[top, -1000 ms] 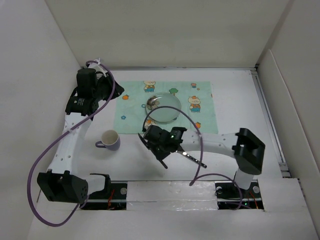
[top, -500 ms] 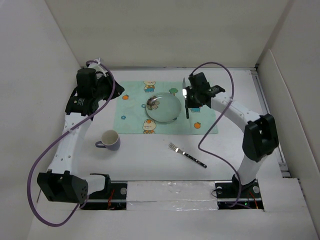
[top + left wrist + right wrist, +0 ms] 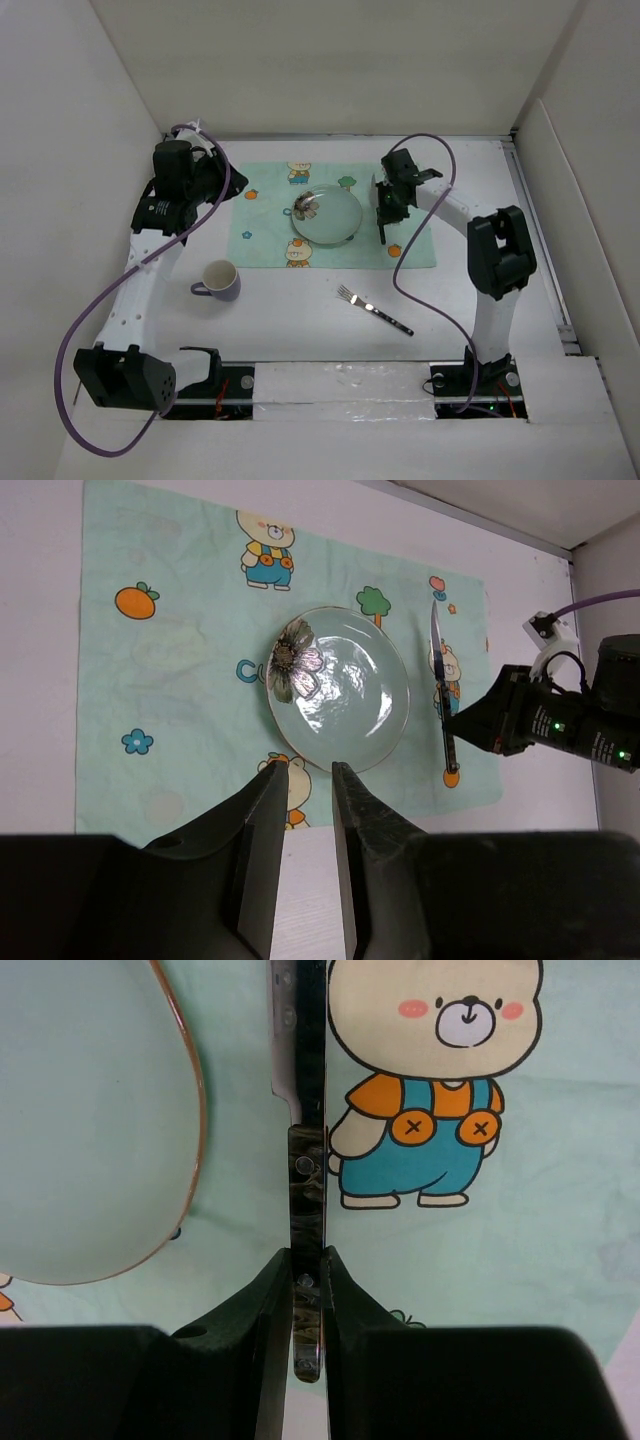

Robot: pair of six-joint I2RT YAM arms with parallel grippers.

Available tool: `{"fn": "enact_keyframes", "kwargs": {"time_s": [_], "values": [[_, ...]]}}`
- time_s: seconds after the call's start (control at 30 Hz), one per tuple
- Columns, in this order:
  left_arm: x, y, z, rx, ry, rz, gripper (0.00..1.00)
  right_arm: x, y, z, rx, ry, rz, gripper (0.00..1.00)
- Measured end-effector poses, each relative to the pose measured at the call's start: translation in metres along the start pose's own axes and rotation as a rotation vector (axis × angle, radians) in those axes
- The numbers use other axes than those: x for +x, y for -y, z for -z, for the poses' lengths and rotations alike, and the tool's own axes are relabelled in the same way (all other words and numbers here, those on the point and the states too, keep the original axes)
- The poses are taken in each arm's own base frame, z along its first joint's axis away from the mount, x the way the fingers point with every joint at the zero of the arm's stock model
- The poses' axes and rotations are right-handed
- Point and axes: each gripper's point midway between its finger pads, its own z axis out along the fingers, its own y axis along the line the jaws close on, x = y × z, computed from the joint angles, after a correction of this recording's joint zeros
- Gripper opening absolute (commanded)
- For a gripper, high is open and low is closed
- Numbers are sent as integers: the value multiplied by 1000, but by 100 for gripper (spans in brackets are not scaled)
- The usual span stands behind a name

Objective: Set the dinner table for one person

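Worktop (image 3: 300, 330): the white dinner table. It fills the floor of the walled bay in my overhead view, and both arm bases sit at its near edge.
Left arm (image 3: 150, 270): I see it reaching up the left side, with its wrist above the far-left corner of the mat.
Right arm (image 3: 480, 260): it folds back from the right, with its wrist over the right part of the mat.
Placemat (image 3: 265, 215): mint green with cartoon bears, lying flat at the far middle of the worktop.
Plate (image 3: 327, 215): pale green with a flower print, lying at the centre of the placemat.
Mug (image 3: 220, 280): lilac, upright on the bare worktop just off the near-left corner of the mat, with its handle to the left.
Fork (image 3: 375, 310): lying on the bare worktop near the mat's near edge, with its tines pointing left.
Knife (image 3: 305, 1175): just right of the plate, running lengthwise over the mat, blade pointing away. I cannot tell whether it touches the mat.
Right end effector (image 3: 303, 1260): I see the fingers pinched on the knife's dark handle.
Left end effector (image 3: 305, 770): the fingers are slightly parted with nothing between them. It hangs above the mat.
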Motion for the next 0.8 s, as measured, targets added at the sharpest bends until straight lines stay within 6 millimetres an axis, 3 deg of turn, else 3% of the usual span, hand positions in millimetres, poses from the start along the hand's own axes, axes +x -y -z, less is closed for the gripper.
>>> {"fn": "enact_keyframes", "kwargs": {"time_s": [0.33, 0.57, 0.67, 0.7, 0.8], "values": [[1, 0, -4, 4, -3, 1, 22, 15, 4, -27, 14, -68, -2, 0], [3, -1, -8, 9, -17, 4, 22, 12, 2, -28, 14, -65, -20, 46], [4, 0, -8, 13, -21, 5, 22, 10, 1, -19, 9, -51, -25, 49], [4, 0, -9, 13, -23, 5, 22, 9, 1, -12, 5, -40, -25, 48], [5, -1, -10, 12, -26, 6, 22, 16, 0, 23, -17, 2, -18, 14]]}}
